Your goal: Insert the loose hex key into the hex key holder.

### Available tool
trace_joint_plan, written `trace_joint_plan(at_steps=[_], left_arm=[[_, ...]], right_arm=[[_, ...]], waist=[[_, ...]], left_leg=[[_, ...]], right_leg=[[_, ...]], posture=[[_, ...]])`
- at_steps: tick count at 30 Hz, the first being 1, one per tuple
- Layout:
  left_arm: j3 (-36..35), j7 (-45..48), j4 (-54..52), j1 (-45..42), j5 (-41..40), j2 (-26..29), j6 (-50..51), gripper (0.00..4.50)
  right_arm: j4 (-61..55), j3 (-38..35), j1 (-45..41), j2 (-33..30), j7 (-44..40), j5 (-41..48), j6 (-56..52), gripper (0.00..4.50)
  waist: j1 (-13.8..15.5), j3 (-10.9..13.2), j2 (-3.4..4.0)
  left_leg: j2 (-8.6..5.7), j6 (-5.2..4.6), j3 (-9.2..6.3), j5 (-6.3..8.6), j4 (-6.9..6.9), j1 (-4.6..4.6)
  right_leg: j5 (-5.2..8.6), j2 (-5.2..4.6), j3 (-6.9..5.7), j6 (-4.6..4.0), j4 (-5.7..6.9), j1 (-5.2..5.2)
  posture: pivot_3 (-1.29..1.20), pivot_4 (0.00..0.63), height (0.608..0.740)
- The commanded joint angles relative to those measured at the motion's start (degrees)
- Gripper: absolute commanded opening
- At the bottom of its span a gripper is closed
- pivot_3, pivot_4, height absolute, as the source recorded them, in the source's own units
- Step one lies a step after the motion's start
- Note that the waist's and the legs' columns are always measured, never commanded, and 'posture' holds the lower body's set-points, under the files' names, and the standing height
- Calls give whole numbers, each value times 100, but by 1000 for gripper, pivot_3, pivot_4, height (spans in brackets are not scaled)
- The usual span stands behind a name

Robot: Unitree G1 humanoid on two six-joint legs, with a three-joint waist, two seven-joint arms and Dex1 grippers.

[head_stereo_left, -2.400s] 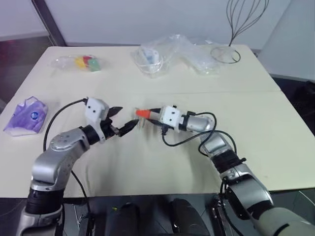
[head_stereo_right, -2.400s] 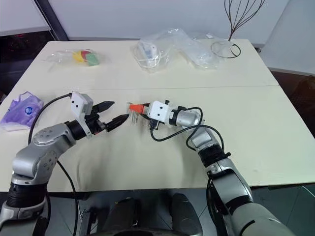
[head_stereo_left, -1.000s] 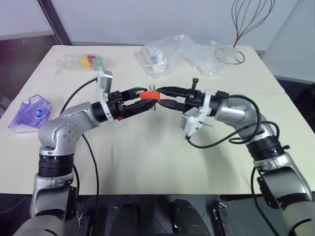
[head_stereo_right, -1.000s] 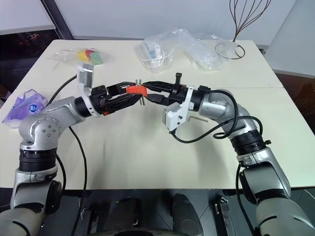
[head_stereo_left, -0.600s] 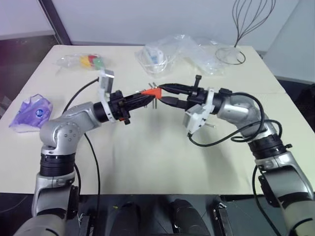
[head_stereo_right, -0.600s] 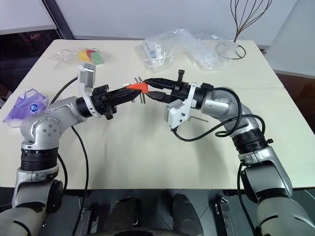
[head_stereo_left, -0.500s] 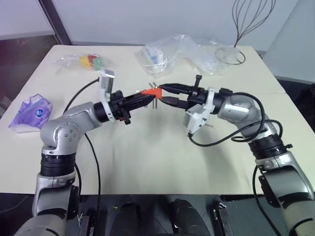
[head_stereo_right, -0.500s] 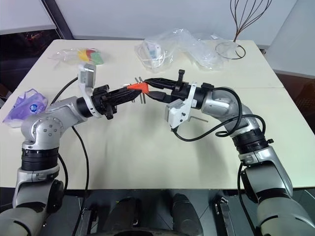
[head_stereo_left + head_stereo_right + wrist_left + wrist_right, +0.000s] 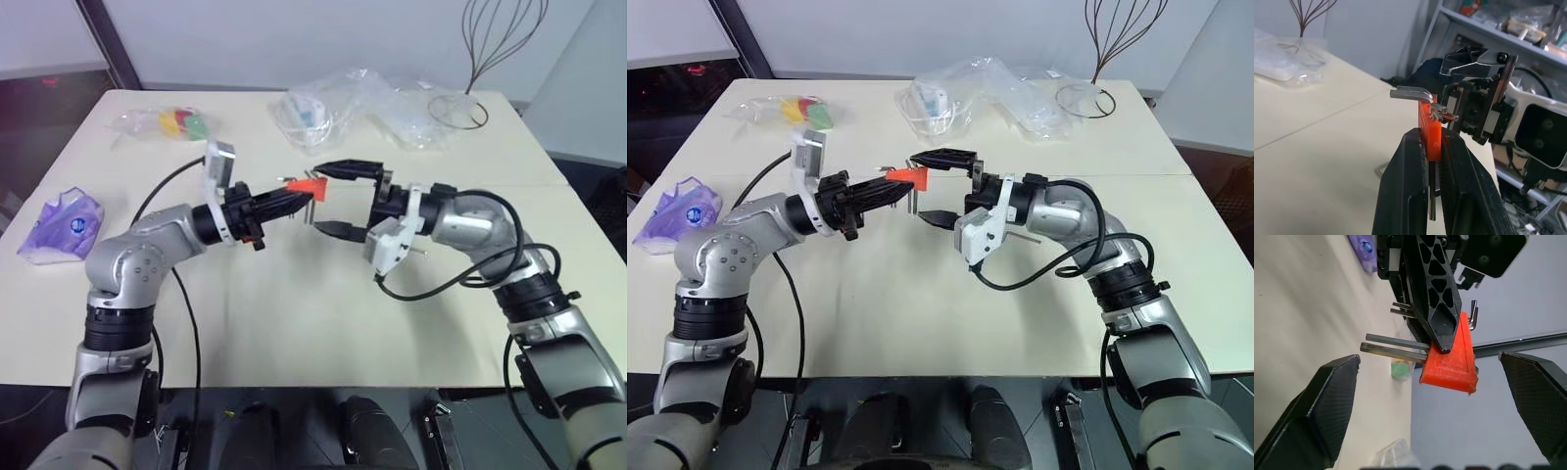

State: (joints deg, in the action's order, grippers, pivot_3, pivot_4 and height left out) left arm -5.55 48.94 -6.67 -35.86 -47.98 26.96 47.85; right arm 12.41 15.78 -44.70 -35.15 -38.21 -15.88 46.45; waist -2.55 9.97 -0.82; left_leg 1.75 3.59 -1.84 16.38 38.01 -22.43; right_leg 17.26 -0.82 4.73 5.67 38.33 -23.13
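Red plastic holder (image 9: 1431,133) (wedge-shaped), slim grey keys (image 9: 1393,346)

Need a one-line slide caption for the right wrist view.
Left gripper clamps the red hex key holder between the right gripper's open fingers.

Left pincer (image 9: 890,189): clamped on the red hex key holder (image 9: 907,175), held above the worktop (image 9: 921,313).
Right pincer (image 9: 942,186): spread wide, one finger above and one below, just beside the holder.
Worktop far edge: clear plastic bags (image 9: 980,93).
Left edge: purple packet (image 9: 676,212).
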Motion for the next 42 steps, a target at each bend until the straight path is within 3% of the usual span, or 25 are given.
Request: trace_joint_plan(at_steps=[1,9,15,21,26,42], left_arm=[[-41,44,-269,48,62,74,-204,0],[-98,-162,-750,419,322,182,-533,0],[-205,-440,-1019,549,406,95,-861,0],[-305,-789,-1123,624,373,-277,-1312,0],[-488,-969,-1216,708,36,-544,-1335,0],[-390,-1035,-1298,760,21,-462,-1315,0]], right_arm=[[-253,-95,-8,-151,-93,163,-55,4456],[-520,-372,538,-651,-992,951,-1984,4456],[-889,-660,826,-923,-1854,1895,-4716,4456],[-295,-636,676,-930,-1822,1770,-6425,4456],[168,-508,665,-838,-1906,1687,-6932,4456],[1478,-580,86,-203,-1866,1772,-7830,4456]], waist=[[0,0,0],[20,0,0],[17,0,0],[20,0,0],[24,0,0],[-4,0,0]], left_leg=[[0,0,0,0,0,0],[1,0,-1,0,1,0],[2,-1,-3,0,4,1],[0,-2,0,0,5,0],[0,-2,1,1,5,-1],[0,-1,1,0,5,1]], right_leg=[[0,0,0,0,0,0],[0,-3,0,0,-1,2],[0,-3,1,0,0,4],[0,-2,1,0,-1,4],[0,-2,1,0,-3,3],[0,5,1,0,-3,5]], posture=[[0,150,740],[0,150,740],[0,150,740],[0,150,740],[0,150,740],[0,150,740]])
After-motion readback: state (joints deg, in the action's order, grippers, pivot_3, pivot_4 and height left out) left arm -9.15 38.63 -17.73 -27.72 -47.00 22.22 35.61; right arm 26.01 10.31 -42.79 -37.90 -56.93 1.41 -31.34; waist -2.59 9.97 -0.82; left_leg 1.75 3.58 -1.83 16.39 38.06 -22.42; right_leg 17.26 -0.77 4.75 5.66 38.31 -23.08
